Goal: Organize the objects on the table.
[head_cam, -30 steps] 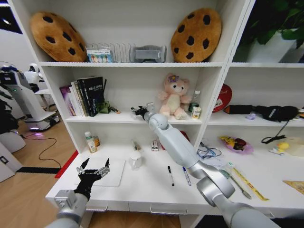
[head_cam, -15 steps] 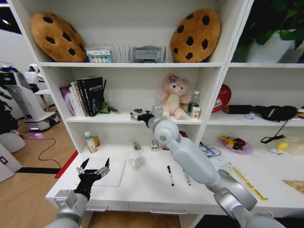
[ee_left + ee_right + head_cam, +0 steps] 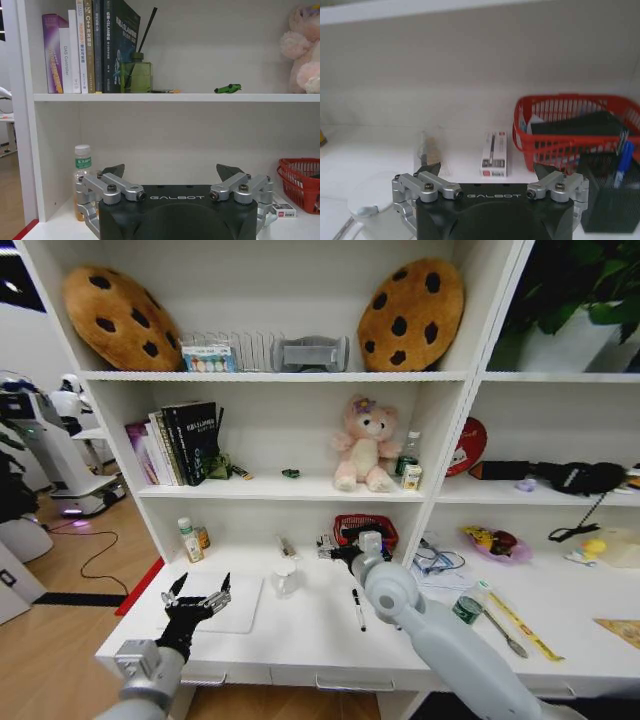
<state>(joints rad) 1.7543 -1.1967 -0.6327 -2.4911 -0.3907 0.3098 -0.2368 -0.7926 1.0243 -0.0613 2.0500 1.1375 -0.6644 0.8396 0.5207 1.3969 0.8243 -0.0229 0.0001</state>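
Left pincer (image 3: 198, 598) is hovering over the near-left part of the bench (image 3: 310, 635), fingers spread wide, gripping nothing; it appears idle. Under and just right of it the slim silver laptop (image 3: 235, 602) is lying flat, not yet tidied as far as I can judge. Far left on the bench, a small bottle with a white cap (image 3: 187, 539) is standing against the shelving wall.

On the middle shelf, a tiny dark-green toy piece (image 3: 291, 473) is sitting alone, between the books (image 3: 180, 443) and the pink plush bear (image 3: 362, 445); I am reading this as one item already put away.

Right pincer (image 3: 345, 555) is hanging over the centre of the bench, low, just in front of the red basket (image 3: 365, 529). In the right wrist view its jaws are standing apart and empty.

Still loose on the bench: a black marker (image 3: 357, 608) just near of the right pincer, with the blue marker beside it largely hidden by the arm, and the clear bottle with green label (image 3: 469, 603) standing upright further right. A pen holder (image 3: 608, 192) with a blue pen is standing beside the basket.

Judgement: task is early-to-middle; one piece shelved, markers, bottle and laptop remaining.
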